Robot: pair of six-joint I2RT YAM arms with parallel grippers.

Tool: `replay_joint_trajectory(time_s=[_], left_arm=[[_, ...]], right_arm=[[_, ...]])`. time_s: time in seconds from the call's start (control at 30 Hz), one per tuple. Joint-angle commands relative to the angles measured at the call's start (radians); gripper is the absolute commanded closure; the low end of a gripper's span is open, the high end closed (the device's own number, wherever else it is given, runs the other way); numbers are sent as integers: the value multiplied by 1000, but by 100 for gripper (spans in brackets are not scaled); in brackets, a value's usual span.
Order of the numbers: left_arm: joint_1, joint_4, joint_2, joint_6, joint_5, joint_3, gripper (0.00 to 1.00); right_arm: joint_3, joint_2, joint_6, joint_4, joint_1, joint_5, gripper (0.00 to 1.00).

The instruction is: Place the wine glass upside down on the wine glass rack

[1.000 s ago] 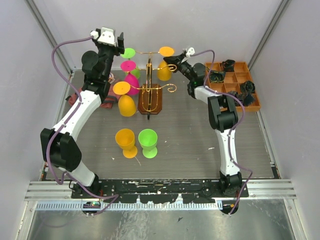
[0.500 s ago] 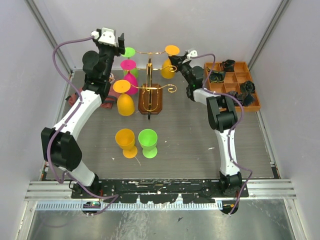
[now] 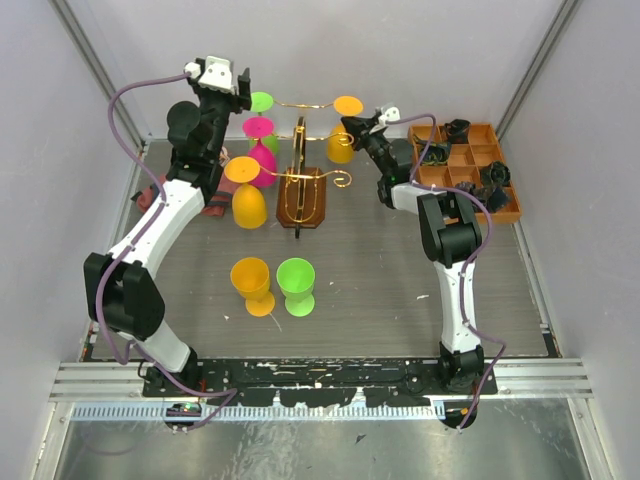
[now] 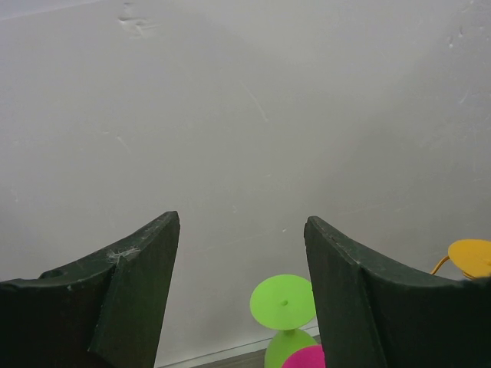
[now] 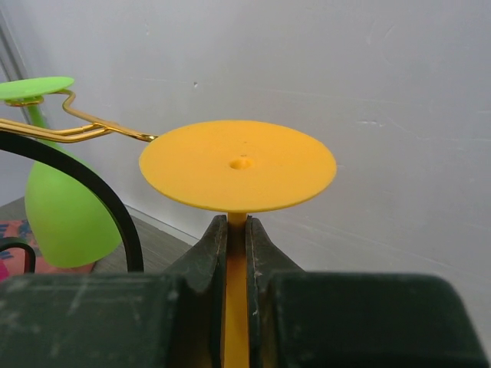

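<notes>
My right gripper is shut on the stem of an orange wine glass, held upside down with its round foot on top. The foot sits just off the end of the top right arm of the gold wire rack on its dark brown base; that arm shows in the right wrist view too. A green glass, a pink glass and an orange glass hang upside down on the rack's left side. My left gripper is open and empty, raised above the green glass.
An orange glass and a green glass stand upright on the near table. An orange compartment tray with dark parts sits at the back right. A reddish object lies by the left arm. The back wall is close behind the rack.
My right gripper has carried the orange glass slightly to the right, by the end of the top right arm. The left arm has barely moved.
</notes>
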State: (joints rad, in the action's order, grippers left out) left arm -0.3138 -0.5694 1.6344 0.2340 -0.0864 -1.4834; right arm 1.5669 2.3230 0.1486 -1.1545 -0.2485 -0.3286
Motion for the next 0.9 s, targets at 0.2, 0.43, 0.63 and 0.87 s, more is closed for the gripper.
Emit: replay_joint_trajectory(time_s=[0.2, 0.43, 0.63, 0.87], left_arm=[[5, -21, 9, -2, 9, -2, 26], [4, -9, -9, 14, 6, 11, 24], [5, -6, -22, 29, 0, 24, 22], [5, 3, -40, 39, -7, 42, 22]], right_arm=[[68, -31, -36, -28, -36, -49, 92], [-55, -94, -38, -55, -16, 14, 76], [-179, -168, -37, -56, 16, 32, 64], [-283, -232, -51, -25, 44, 39, 41]])
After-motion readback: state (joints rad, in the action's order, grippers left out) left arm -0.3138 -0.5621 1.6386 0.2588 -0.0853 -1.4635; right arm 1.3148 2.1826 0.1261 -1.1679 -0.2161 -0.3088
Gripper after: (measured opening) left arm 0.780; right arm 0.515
